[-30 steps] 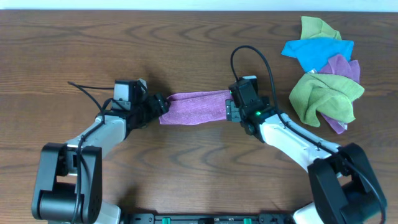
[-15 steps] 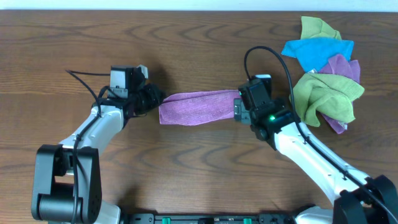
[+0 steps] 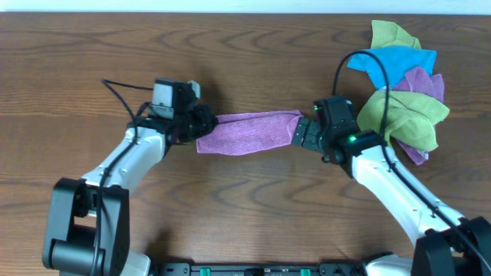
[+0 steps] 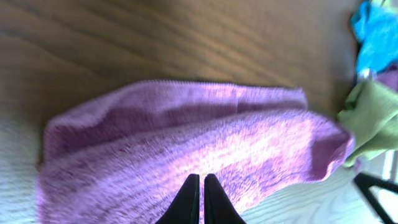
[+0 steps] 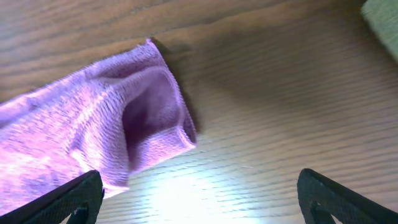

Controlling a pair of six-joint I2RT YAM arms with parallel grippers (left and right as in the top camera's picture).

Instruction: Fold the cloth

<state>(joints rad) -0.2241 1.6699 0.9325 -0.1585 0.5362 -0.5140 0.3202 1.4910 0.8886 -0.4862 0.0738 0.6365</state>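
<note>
The lilac cloth [image 3: 249,130] lies on the wooden table as a long folded strip between the two arms. My left gripper [image 3: 207,123] is over its left end. In the left wrist view the cloth [image 4: 186,130] fills the lower part of the frame, and the left gripper [image 4: 201,180] is shut just above it with nothing visibly pinched. My right gripper [image 3: 301,132] stands wide open at the strip's right end. In the right wrist view the cloth's folded end [image 5: 124,118] lies ahead and to the left of the right gripper [image 5: 200,183], with only bare wood between the fingers.
A pile of other cloths sits at the back right: green cloths [image 3: 399,119], a blue one [image 3: 391,63] and a second purple one [image 3: 423,80]. The right arm's cable arches over this pile. Its edge shows in the left wrist view [image 4: 373,118].
The left gripper has shut and slid right onto the cloth's left end. The right gripper has drawn back to the right off the cloth's other end and stands fully open.
</note>
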